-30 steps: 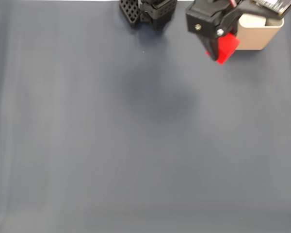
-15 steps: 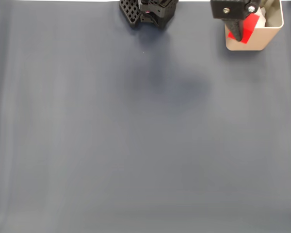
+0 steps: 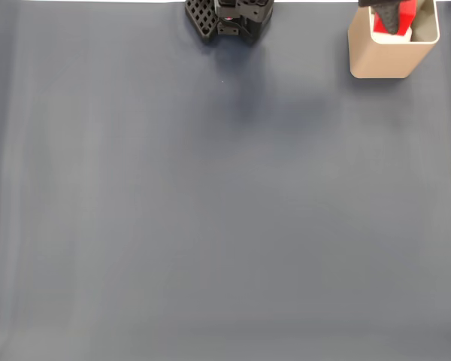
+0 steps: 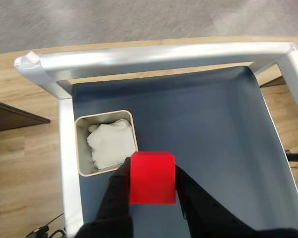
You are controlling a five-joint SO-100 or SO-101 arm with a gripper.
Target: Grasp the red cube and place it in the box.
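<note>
In the fixed view the tan box stands at the top right of the dark mat. My gripper hangs over its opening, shut on the red cube, and is partly cut off by the top edge. The wrist view looks down on the red cube, pinched between my gripper's black fingers. Here the box lies just left of the cube and a little higher in the picture. Crumpled white material sits inside the box.
The arm's black base sits at the top centre of the fixed view. A metal frame borders the mat close behind and beside the box, with wooden floor beyond it.
My gripper has carried the red cube right and toward the top edge of the fixed view, from in front of the box's left side to over its opening.
</note>
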